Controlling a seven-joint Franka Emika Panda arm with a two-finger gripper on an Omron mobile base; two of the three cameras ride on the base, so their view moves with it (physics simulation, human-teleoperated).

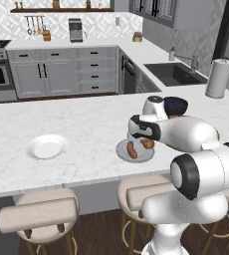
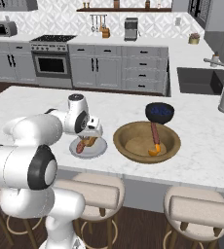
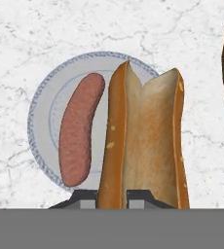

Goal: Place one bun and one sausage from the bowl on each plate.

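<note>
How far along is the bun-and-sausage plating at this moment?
Done: one sausage lies on the grey plate. In hand: the gripper is shut on a bun above that plate. Left: the white plate is bare; another sausage sits in the bowl.

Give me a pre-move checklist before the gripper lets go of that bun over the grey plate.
1. Gripper shut on the bun: ok.
2. Bun over the grey plate: ok, seen from the hand.
3. Sausage already on that plate, beside the bun: ok.
4. Bun resting on the plate or held above it: cannot tell.
5. White plate filled: not ok, bare.
6. Wooden bowl has a sausage and a bun left: ok.
</note>
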